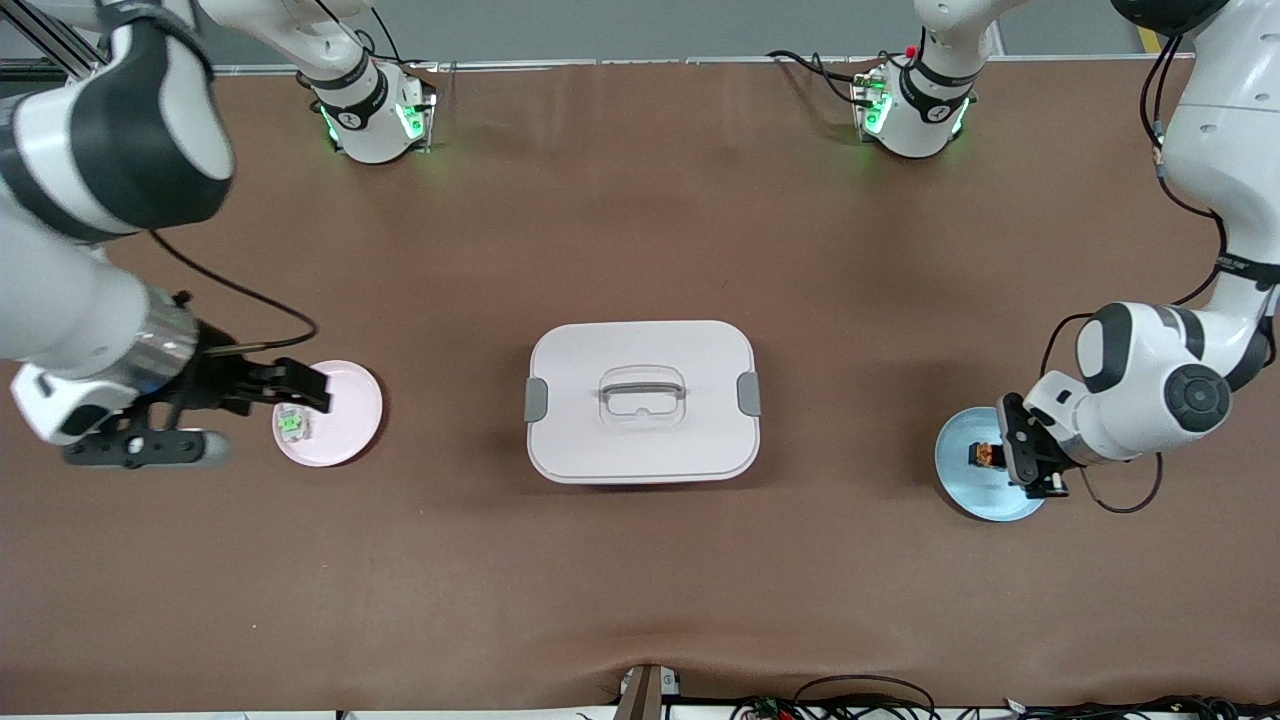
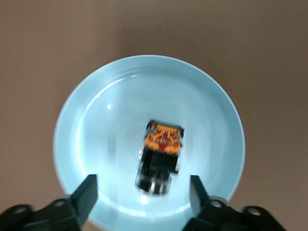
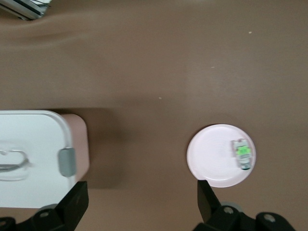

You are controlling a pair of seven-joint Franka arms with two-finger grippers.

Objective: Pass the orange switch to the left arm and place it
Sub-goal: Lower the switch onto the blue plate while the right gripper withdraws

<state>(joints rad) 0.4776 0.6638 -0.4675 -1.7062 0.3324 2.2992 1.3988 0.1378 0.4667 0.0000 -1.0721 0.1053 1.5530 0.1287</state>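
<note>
The orange switch (image 1: pixel 989 454) lies on the blue plate (image 1: pixel 965 482) at the left arm's end of the table. From the front its body is partly covered by the left gripper (image 1: pixel 1005 455), which hangs low over that plate. The left wrist view shows the switch (image 2: pixel 162 156) more fully, slightly blurred, resting on the plate (image 2: pixel 96 120) between the two spread fingers (image 2: pixel 86 192), neither of which touches it; the claw is released. The plate's rim nearest the wrist is cut off by the gripper body.

The box (image 1: pixel 642 401) sits mid-table, lid on, a grey latch at each short end. In the right wrist view only one end of it (image 3: pixel 38 159) shows, the remainder cut off at the frame edge.

The right gripper (image 1: pixel 290 385) is up over the pink plate (image 1: pixel 345 420) at the right arm's end of the table, empty, fingers (image 3: pixel 74 202) parted. A pale component with a green middle (image 1: pixel 291 425) lies on that plate, partly under the gripper from the front, and well clear of the fingers in the right wrist view.
</note>
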